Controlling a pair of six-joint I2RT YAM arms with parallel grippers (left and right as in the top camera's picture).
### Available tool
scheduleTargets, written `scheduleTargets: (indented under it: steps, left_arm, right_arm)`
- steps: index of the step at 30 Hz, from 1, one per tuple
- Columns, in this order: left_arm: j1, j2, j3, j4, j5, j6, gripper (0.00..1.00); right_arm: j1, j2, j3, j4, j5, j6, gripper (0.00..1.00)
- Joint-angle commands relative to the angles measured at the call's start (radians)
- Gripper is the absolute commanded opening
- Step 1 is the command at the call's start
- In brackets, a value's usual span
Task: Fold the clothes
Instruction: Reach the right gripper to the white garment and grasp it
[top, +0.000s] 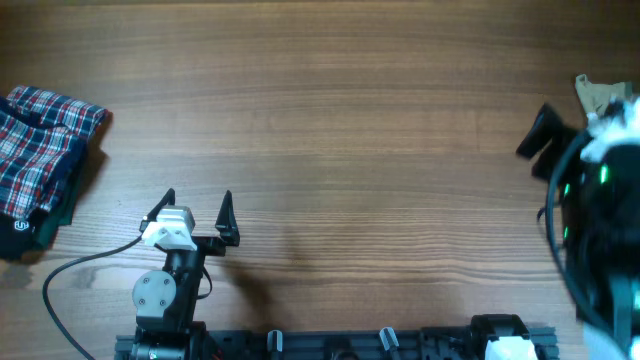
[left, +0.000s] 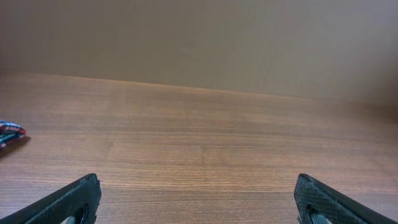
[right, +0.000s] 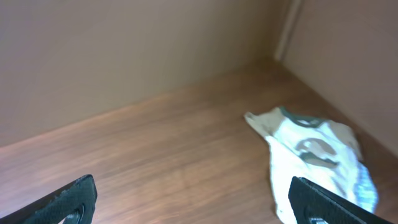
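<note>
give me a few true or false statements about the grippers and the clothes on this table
1. The left gripper is open and empty. True.
2. A plaid garment lies near the left edge of the table. True.
3. The right gripper is shut on the cream shirt. False: it is open, and the shirt lies on the table ahead of it.
4. The cream shirt is neatly folded. False: it lies crumpled.

Overhead top-down; wrists low along table (left: 205, 137)

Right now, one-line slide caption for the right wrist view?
Open right end effector above the wood table, crumpled cream-white shirt lying ahead near the corner.
</note>
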Motion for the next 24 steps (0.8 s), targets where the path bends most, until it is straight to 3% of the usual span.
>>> scheduleTargets:
  steps: [1, 4, 8, 13, 16, 23, 24]
  left_arm:
    - [-0.005, -0.007, -0.006, -0.002, -0.008, 0.02, 1.0]
    - [-0.005, -0.007, -0.006, -0.002, -0.008, 0.02, 1.0]
    - [-0.005, -0.007, -0.006, -0.002, -0.008, 0.02, 1.0]
    - [-0.005, -0.007, -0.006, -0.002, -0.008, 0.02, 1.0]
    - [-0.005, -0.007, -0.006, -0.002, -0.008, 0.02, 1.0]
    - [-0.005, -0.007, -0.006, -0.002, -0.008, 0.02, 1.0]
    - [-0.005, -0.007, -0.006, -0.002, -0.008, 0.02, 1.0]
  right_arm:
    - [-0.209, 0.148, 0.08, -0.026, -0.195, -0.02, 1.0]
    - [-0.486, 0.291, 0.08, -0.031, -0.423, -0.02, 1.0]
    - [-0.711, 0.475, 0.08, -0.039, -0.417, -0.019, 1.0]
    - [-0.783, 0.674, 0.074, -0.102, -0.399, 0.08, 1.0]
    - [-0.83, 0.765, 0.074, -0.12, -0.398, 0.087, 0.82]
    - [-0.893, 0.836, 0.003, -0.088, -0.39, 0.087, 0.74]
    - [-0.903, 0.836, -0.034, -0.06, -0.391, 0.089, 0.69]
